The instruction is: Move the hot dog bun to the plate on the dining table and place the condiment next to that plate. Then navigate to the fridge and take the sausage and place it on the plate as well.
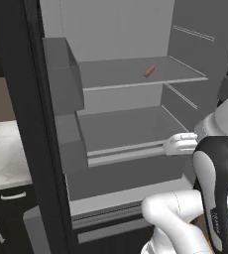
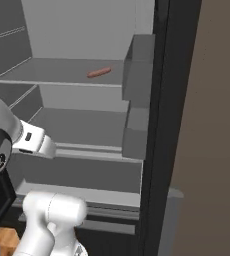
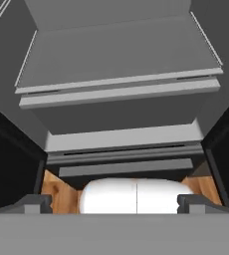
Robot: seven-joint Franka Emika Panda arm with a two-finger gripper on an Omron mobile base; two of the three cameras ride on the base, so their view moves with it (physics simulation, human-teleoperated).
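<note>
Sausage (image 1: 149, 70) lies untouched on the open fridge (image 1: 131, 30) upper shelf, at one o'clock from our gripper (image 3: 114, 201), whose jaws stand apart and empty; fetching and plating remain.

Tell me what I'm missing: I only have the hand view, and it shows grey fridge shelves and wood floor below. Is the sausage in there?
Observer: Yes. The sausage lies on the upper shelf of the open fridge, above what your view covers.
Operator: Is anything else on that shelf?
Observer: Nothing else that I can see; the shelf below looks bare too.
Operator: Where is the arm relative to it?
Observer: The white arm reaches in at the lower shelf's front edge, well under the sausage and apart from it.
Operator: Is the gripper holding anything?
Observer: No. The gripper is open, its fingertips spread wide with nothing between them.
</note>
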